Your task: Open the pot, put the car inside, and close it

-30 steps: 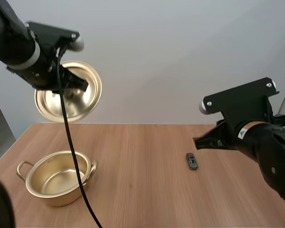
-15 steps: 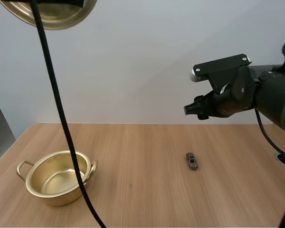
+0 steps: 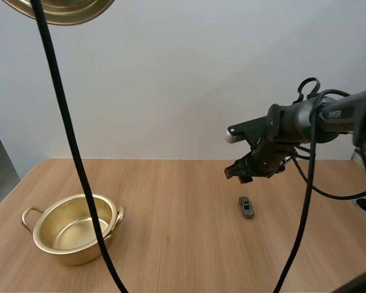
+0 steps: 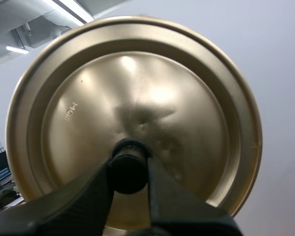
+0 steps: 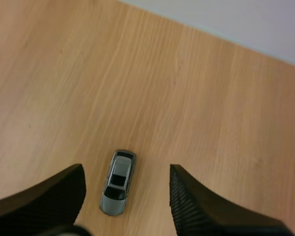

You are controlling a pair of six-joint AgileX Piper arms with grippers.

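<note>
- Your left gripper (image 4: 129,169) pinches the lid (image 4: 132,98) by its knob (image 4: 129,160), high up above the table (image 3: 177,244).
- The pot (image 3: 73,229) sits open on the left of the table, with nothing inside.
- Your right gripper (image 3: 236,173) is spread wide and hangs right over the car (image 3: 246,207). The car lies flat on the table, well apart from the pot.
- The car looks tiny and smooth. If you go down crooked, the gripper may bump it away, or pinch it badly so it pops out.
- If the left pinch goes loose, the lid could fall and bang.
</note>
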